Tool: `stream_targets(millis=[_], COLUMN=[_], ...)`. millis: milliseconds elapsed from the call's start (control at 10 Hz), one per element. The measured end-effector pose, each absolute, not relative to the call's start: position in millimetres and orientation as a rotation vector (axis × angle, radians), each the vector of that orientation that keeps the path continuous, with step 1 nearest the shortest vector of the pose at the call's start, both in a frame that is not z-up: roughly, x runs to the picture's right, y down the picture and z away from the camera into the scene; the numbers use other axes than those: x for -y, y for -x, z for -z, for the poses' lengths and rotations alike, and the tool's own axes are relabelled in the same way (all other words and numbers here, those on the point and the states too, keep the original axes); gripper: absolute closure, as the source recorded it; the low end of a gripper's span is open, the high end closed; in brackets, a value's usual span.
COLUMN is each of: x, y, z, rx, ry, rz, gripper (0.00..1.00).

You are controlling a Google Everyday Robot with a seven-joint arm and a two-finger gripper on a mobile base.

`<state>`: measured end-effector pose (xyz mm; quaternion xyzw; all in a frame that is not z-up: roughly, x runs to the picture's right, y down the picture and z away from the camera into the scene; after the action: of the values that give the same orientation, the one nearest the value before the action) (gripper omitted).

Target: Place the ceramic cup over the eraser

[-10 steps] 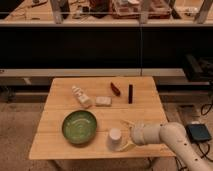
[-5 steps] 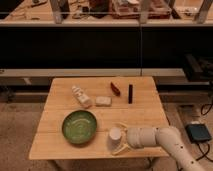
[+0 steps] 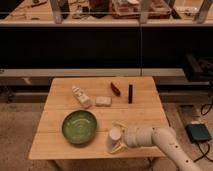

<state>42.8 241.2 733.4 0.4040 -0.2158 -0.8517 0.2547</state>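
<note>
Robotics lab, robot hand [image 3: 115,137] at front of wooden table [image 3: 142,112], cluttered shelves [image 3: 80,11], floor cables [image 3: 206,107]

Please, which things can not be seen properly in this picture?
- Camera view: the gripper, at the near edge of the table, covers part of the ceramic cup; whether it holds the cup cannot be told.
- Camera view: the arm is cut off by the bottom right corner.
- Camera view: the shelf items are cut by the top edge.

We see the white ceramic cup [image 3: 114,134], perhaps tilted, at the tool [image 3: 115,137] near the front; the slim black eraser [image 3: 130,93] lies well apart.
</note>
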Motion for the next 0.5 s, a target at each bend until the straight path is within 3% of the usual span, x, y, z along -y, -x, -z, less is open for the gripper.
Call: stream_targets(millis=[500], x=[-235], y=[-53], z=[-741], rx=[0.556], ry=[-1.062], rz=[2.277], gripper=[0.82])
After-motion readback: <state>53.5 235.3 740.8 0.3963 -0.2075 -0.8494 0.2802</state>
